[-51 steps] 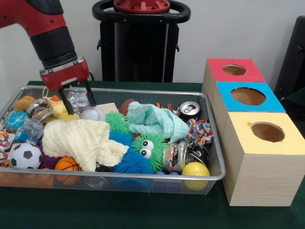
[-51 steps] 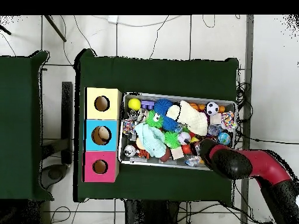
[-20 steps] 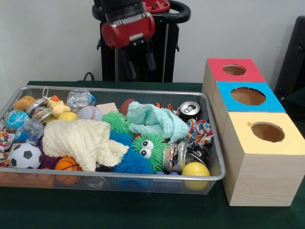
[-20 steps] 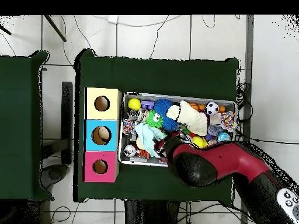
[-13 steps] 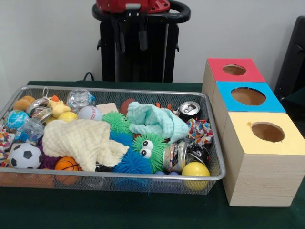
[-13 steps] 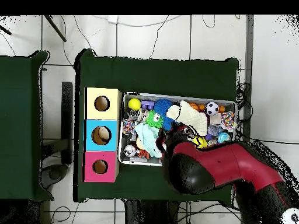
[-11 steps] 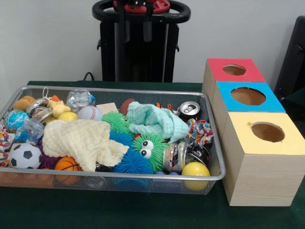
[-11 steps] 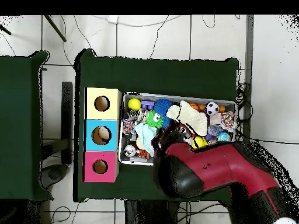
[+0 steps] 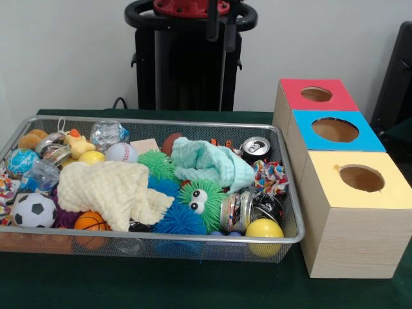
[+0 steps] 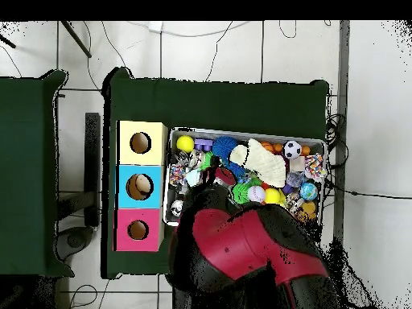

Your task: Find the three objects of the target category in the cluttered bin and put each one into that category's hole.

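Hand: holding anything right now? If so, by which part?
Nothing held, as far as the front view shows. Only the tips of the hand show at the top edge, apart, with nothing between them. Overhead, the arm hides it.

Front camera faces the bin (image 9: 193,241) low across the table (overhead looks straight down); both share it.
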